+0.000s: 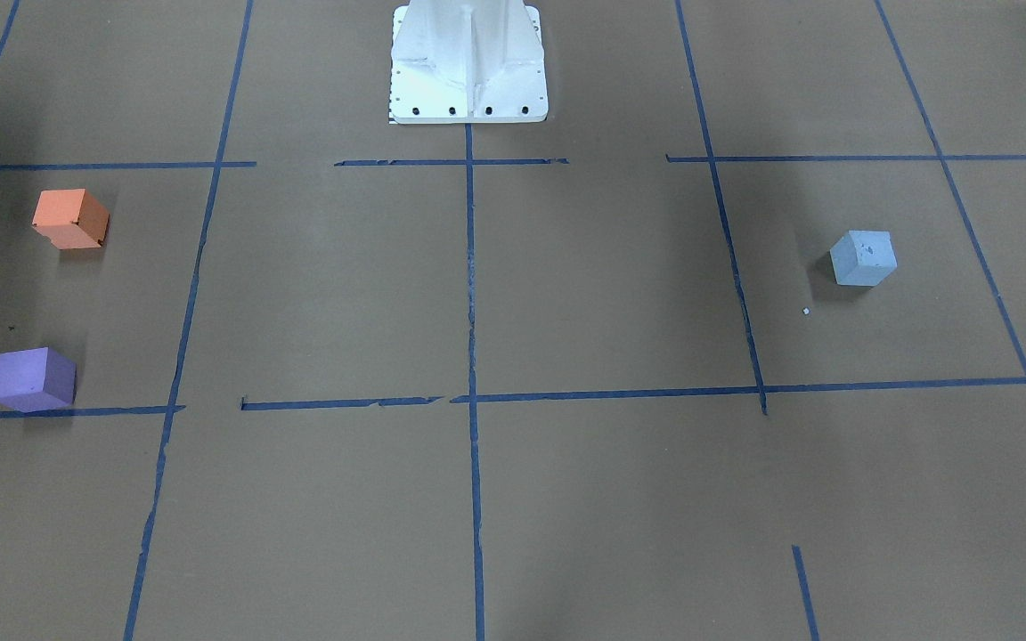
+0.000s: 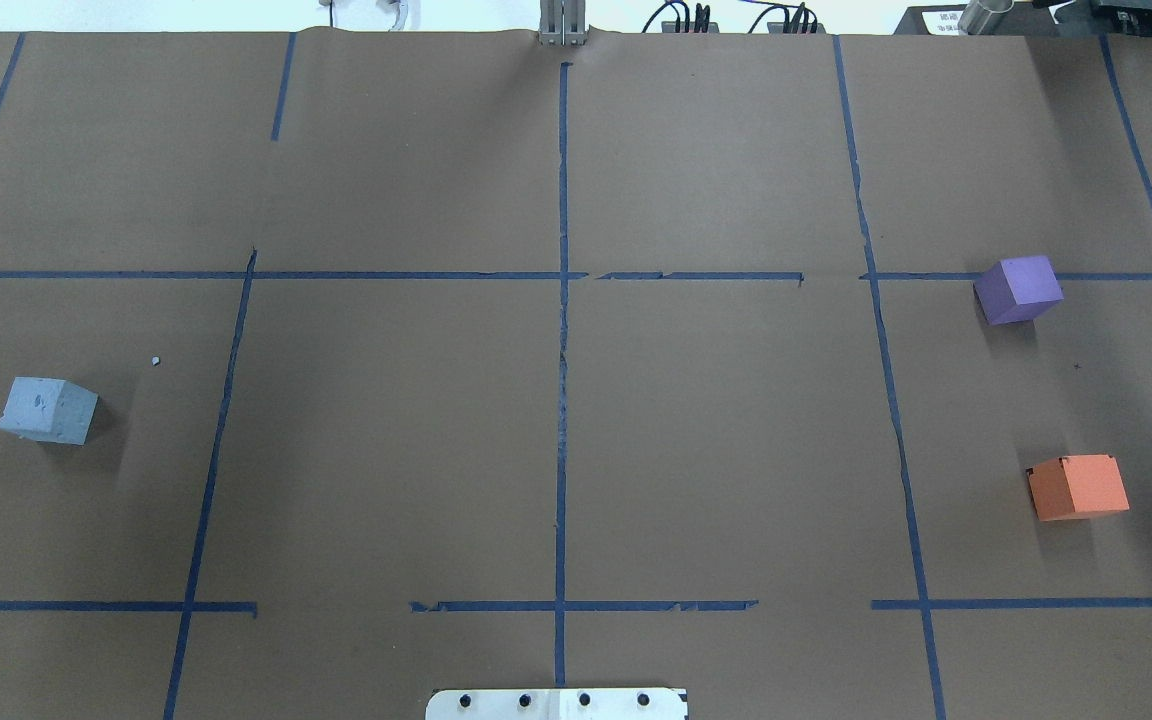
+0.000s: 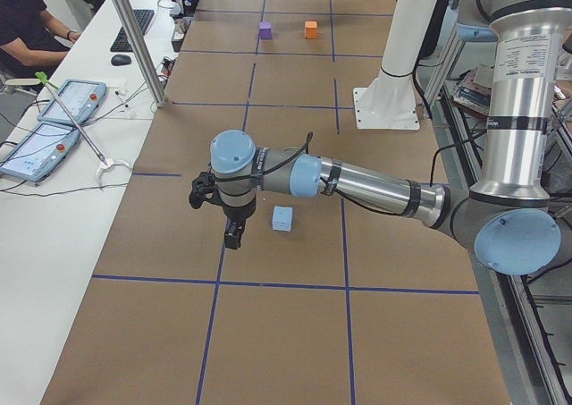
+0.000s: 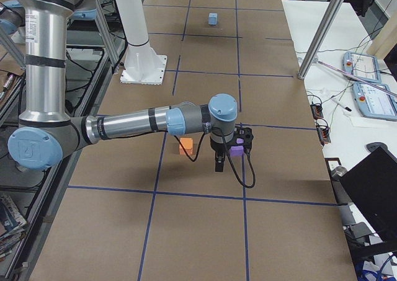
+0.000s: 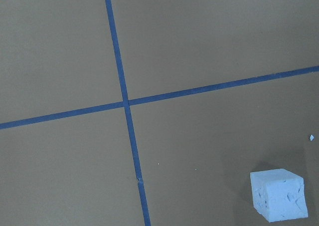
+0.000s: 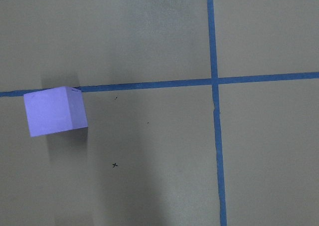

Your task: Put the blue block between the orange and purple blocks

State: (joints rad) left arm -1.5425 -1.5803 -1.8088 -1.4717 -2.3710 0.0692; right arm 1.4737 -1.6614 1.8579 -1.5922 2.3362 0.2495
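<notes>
The pale blue block [image 2: 46, 410] sits on the brown paper at the robot's left; it also shows in the front view [image 1: 863, 258], the left view [image 3: 282, 218] and the left wrist view [image 5: 277, 194]. The orange block [image 2: 1077, 487] and the purple block [image 2: 1017, 289] sit apart at the right, with bare paper between them. My left gripper [image 3: 232, 235] hangs above the table just beside the blue block, not touching it. My right gripper [image 4: 219, 163] hangs by the purple block [image 4: 236, 149] and the orange block [image 4: 186, 146]. I cannot tell whether either gripper is open.
Blue tape lines [image 2: 562, 300] divide the paper into squares. The robot's white base [image 1: 468, 62] stands at mid table edge. A small white crumb [image 2: 155, 361] lies near the blue block. A side desk with pendants [image 3: 54, 110] and a person is beyond the table.
</notes>
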